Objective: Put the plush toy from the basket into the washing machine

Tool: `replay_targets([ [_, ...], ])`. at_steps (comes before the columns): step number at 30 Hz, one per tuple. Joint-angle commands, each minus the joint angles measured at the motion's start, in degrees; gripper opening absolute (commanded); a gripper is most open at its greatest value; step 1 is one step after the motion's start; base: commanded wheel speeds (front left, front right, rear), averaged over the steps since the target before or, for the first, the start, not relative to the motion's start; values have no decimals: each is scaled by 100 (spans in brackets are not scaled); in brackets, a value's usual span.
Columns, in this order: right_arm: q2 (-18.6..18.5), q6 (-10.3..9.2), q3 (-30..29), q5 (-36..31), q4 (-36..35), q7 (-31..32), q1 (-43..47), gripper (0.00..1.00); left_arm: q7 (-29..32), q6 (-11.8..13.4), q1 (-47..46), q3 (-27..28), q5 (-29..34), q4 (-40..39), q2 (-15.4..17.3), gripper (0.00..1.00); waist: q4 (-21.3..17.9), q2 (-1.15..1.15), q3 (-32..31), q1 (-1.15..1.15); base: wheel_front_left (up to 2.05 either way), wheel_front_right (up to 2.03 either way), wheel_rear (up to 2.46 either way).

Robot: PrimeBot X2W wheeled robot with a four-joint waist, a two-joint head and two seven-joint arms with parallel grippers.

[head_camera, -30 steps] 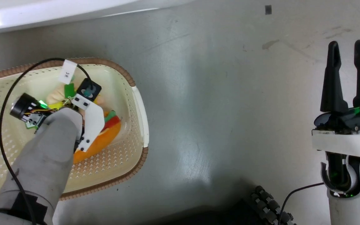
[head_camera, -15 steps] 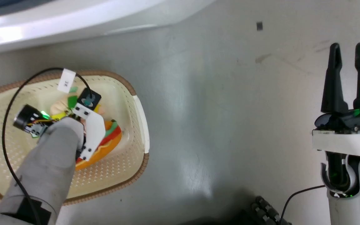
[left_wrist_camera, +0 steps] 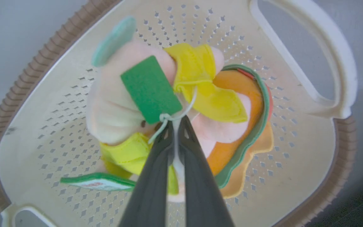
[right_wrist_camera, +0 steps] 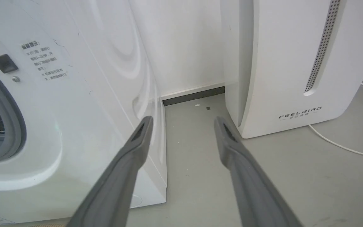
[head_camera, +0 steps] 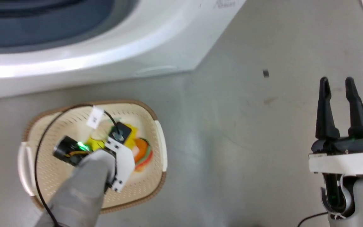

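The plush toy (left_wrist_camera: pixel 200 104), with its peach head, yellow top and orange striped base, hangs bunched over the cream basket (left_wrist_camera: pixel 295 176). My left gripper (left_wrist_camera: pixel 176 121) is shut on it beside the green tag (left_wrist_camera: pixel 150 88) and its string. In the head view my pale forearm covers that gripper, and the toy's (head_camera: pixel 142 153) orange base peeks out inside the basket (head_camera: pixel 159 138). The washing machine (head_camera: pixel 112 53) stands just beyond the basket. Its grey-gasketed porthole (right_wrist_camera: pixel 14 126) is seen in the right wrist view. My right gripper (head_camera: pixel 337 85) is open at the right above bare floor, holding nothing.
A white FEELBIRD appliance (right_wrist_camera: pixel 295 63) stands to the right of the washing machine (right_wrist_camera: pixel 74 94), with a narrow floor gap between them. A white cable (right_wrist_camera: pixel 336 143) lies on the grey floor beside it. A black cable (head_camera: pixel 39 148) loops from my left wrist over the basket.
The head camera has pulled back and tilted up, so the washer front is now in view and the basket looks smaller. My left gripper still holds the toy, now more bunched. The right gripper stays open.
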Motion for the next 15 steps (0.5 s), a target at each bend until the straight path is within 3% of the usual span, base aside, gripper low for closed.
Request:
replay_targets([
  [1,-3,-4,-9,-17,18,-25,61,100,-42,-25,72,13,-38,3,-3,0,206,0,-309,0,0,0,0],
  [15,-3,-4,-51,-422,84,-25,669,100,-1301,-27,838,91,-453,-63,-429,0,786,0,-1509,0,0,0,0],
])
